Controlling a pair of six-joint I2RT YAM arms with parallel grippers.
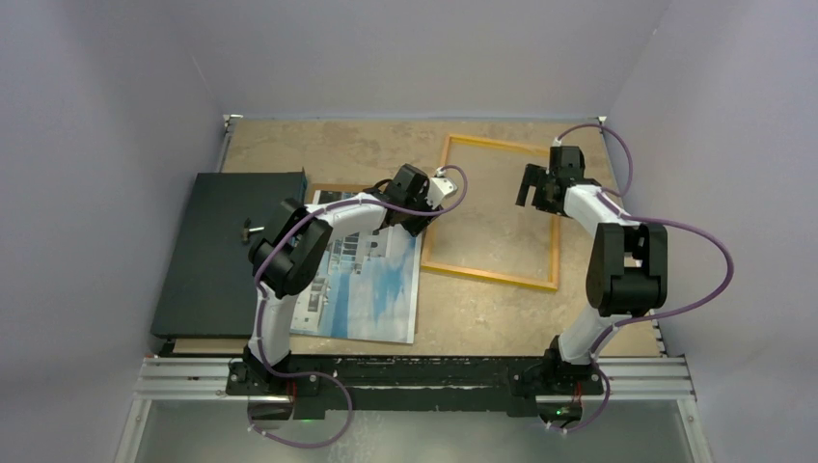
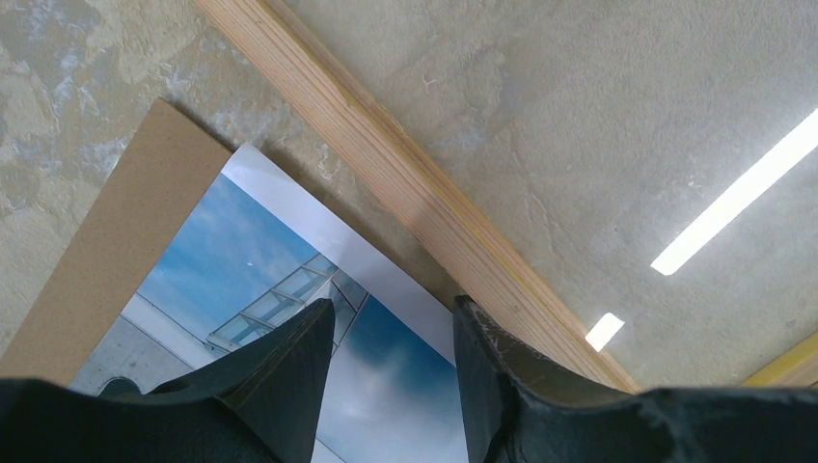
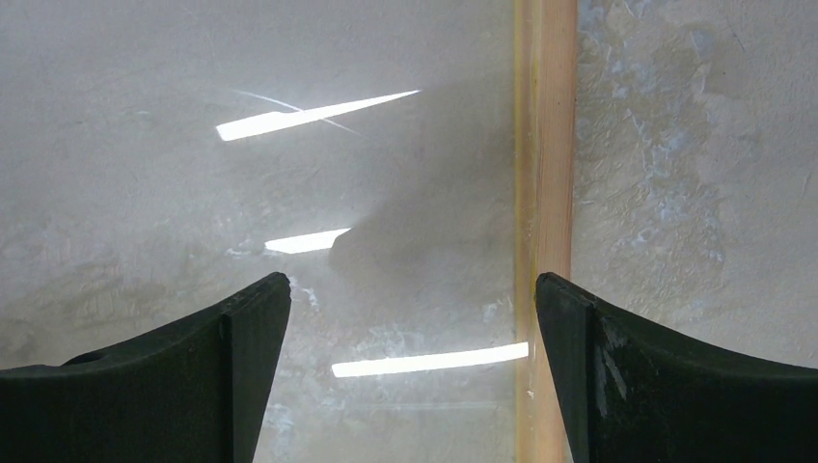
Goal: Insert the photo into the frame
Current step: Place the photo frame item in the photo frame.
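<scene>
The photo [image 1: 362,280], a building against blue sky, lies face up on the table left of the frame [image 1: 487,276], a thin yellow-orange rectangle with a clear pane. My left gripper [image 1: 420,222] hovers low over the photo's far right corner, beside the frame's left side. In the left wrist view the photo [image 2: 241,260] shows between the parted fingers [image 2: 299,376], with the frame's wooden side [image 2: 405,183] just beyond; the left gripper [image 2: 391,309] pinches nothing. My right gripper [image 1: 536,193] stands wide open over the frame's right part. The right gripper [image 3: 413,285] has the rail [image 3: 545,145] under its right finger.
A brown backing board [image 2: 125,260] lies under the photo and sticks out at its far edge. A flat black panel [image 1: 231,251] with a small stand piece [image 1: 253,231] lies at the left. Purple cables loop from both arms. Grey walls close in the table.
</scene>
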